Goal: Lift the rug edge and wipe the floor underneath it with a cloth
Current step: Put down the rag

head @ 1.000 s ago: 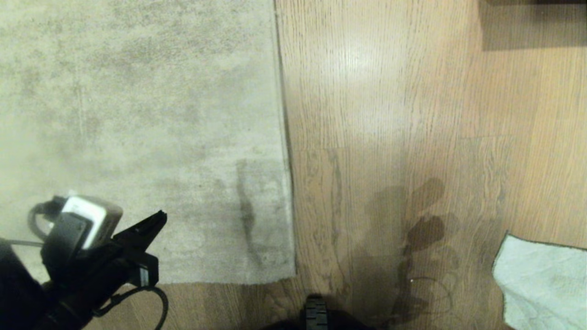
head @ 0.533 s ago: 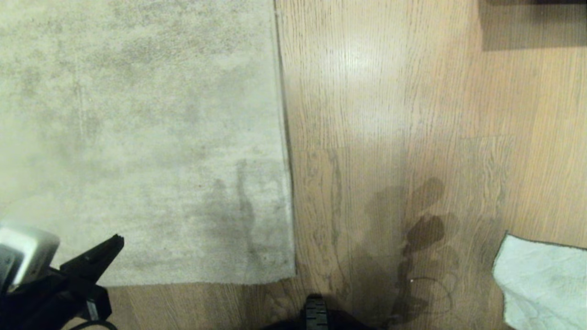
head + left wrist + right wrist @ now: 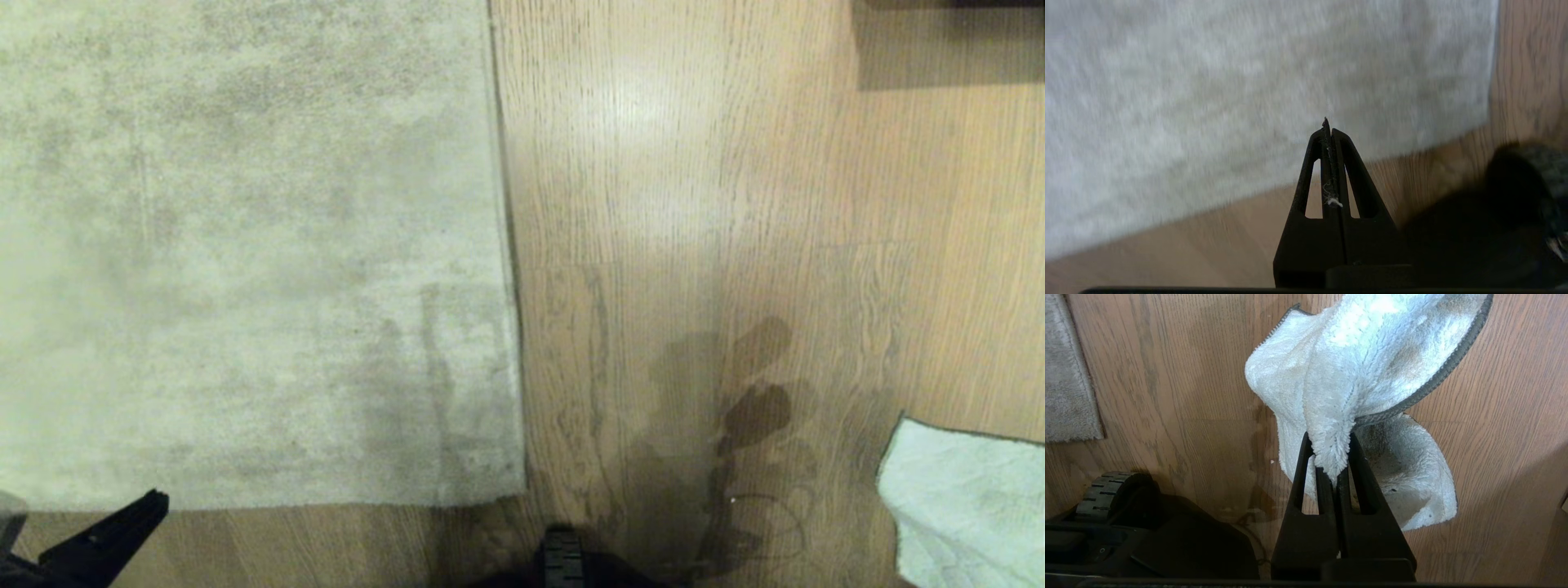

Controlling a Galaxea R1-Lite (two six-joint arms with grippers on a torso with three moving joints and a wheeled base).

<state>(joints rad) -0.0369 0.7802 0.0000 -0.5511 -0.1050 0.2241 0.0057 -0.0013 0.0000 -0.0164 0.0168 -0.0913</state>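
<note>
Withdrawn off the rug edge point(image 3: 510, 327), left claw point(image 3: 1328, 124) pressed together — right claw point(image 3: 1331, 473) clamps the cloth point(image 3: 1355, 367).

A dark object point(image 3: 951, 3) runs along the far right edge of the head view, only a thin strip of it showing, too little to tell what it is; a broad shadow point(image 3: 947, 49) lies just below it; a soft patch of glare point(image 3: 645, 106) sits to its left; nearer, a cluster of rounded shadows point(image 3: 755, 412) falls right of centre.
</note>
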